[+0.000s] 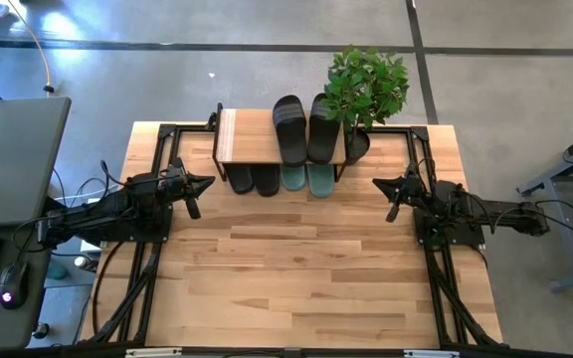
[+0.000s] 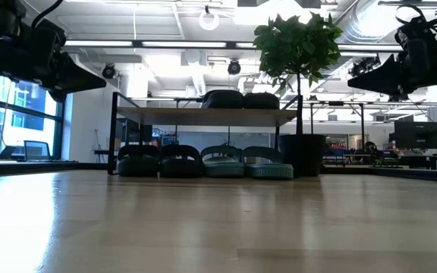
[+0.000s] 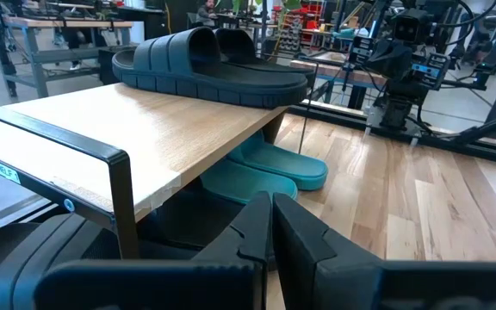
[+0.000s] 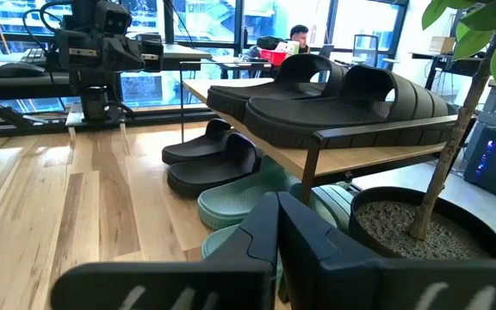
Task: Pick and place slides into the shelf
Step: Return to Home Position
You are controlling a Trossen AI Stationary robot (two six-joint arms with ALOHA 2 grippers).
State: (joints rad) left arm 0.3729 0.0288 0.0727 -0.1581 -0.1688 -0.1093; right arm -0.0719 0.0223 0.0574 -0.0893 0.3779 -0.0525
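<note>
Wooden table (image 1: 296, 268), far-edge shelf (image 1: 247, 137), slides (image 1: 291, 129) lengthwise front-to-back, toes probably away; left hand (image 1: 205, 183), right hand (image 1: 381, 184) both closed.

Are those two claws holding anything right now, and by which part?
Nothing. The left gripper and right gripper are both shut and empty, clear of the slides and shelf.

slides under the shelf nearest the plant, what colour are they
The slides are sage green, clearest in the right wrist view.
</note>
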